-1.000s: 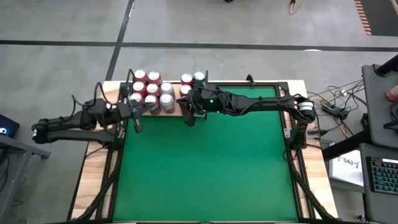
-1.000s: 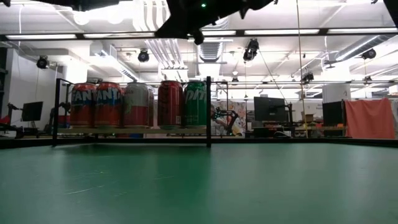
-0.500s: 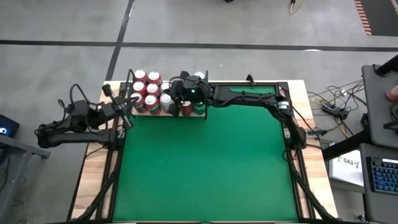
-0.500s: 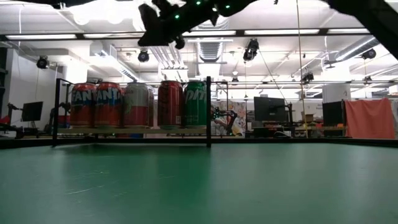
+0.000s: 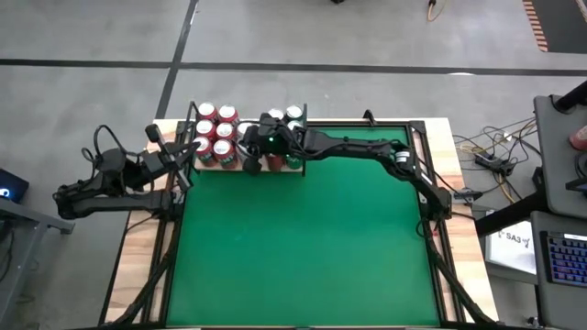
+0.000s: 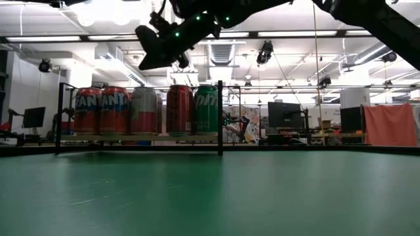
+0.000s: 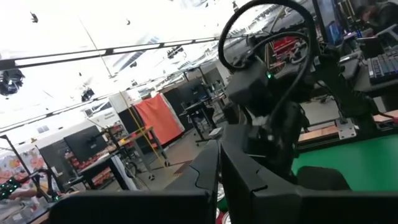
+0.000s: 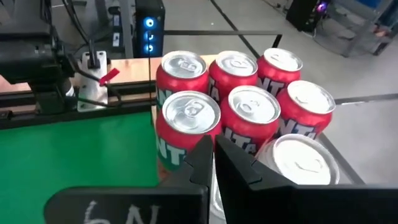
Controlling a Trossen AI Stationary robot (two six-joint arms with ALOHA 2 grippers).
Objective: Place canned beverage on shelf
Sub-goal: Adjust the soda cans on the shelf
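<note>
While the right arm reaches across the far edge of the green tabletop (image 5: 303, 247), its right gripper (image 5: 246, 154) hangs in the air over the cans. Its two dark fingers (image 8: 214, 163) are pressed together, and nothing is between them. The wrist view from that arm looks down on the can tops just past the fingertips.

The shelf (image 5: 246, 168) sits at the far side of the tabletop, toward the left corner. It is a pale wood board with thin black rods (image 6: 220, 118) standing up at its corners. The cans (image 5: 220, 133) all stand upright on it, close together in rows. Most of them are red cans (image 8: 186, 124) with silver tops. One silver can (image 8: 298, 163) sits right by the right gripper. From the low view, a green can (image 6: 206, 109) stands at the right end of the row, next to a dark red can (image 6: 179, 109), a pale can (image 6: 144, 110) and two orange cans (image 6: 102, 110).

The left gripper (image 5: 194, 145) is off to the left of the shelf, over the wooden side strip (image 5: 147, 238) of the tabletop. Its fingers (image 7: 219, 163) are pressed together too, and it carries nothing. In its wrist view, the other arm (image 7: 267, 112) shows just ahead of it.

Beyond the tabletop there is a big room with bright lights, desks and screens. An orange cloth (image 6: 392, 124) hangs at the far right.
</note>
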